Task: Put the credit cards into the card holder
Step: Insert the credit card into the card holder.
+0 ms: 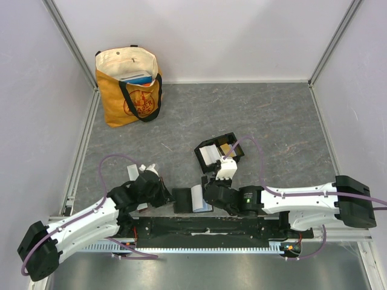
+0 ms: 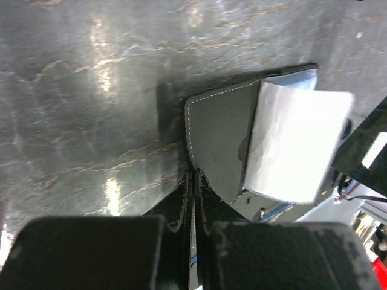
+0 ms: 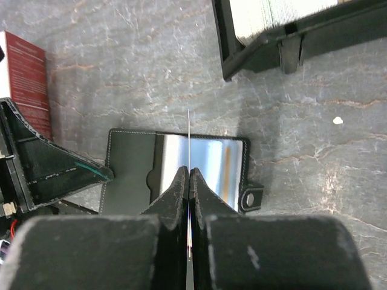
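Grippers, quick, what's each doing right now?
Left gripper: closed; whether it holds anything cannot be told.
Right gripper: closed on a thin pale plastic card.

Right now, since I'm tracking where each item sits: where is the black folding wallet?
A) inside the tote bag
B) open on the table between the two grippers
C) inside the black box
B: the top view shows the wallet lying open on the table between the left gripper and the right gripper, apart from the black box.
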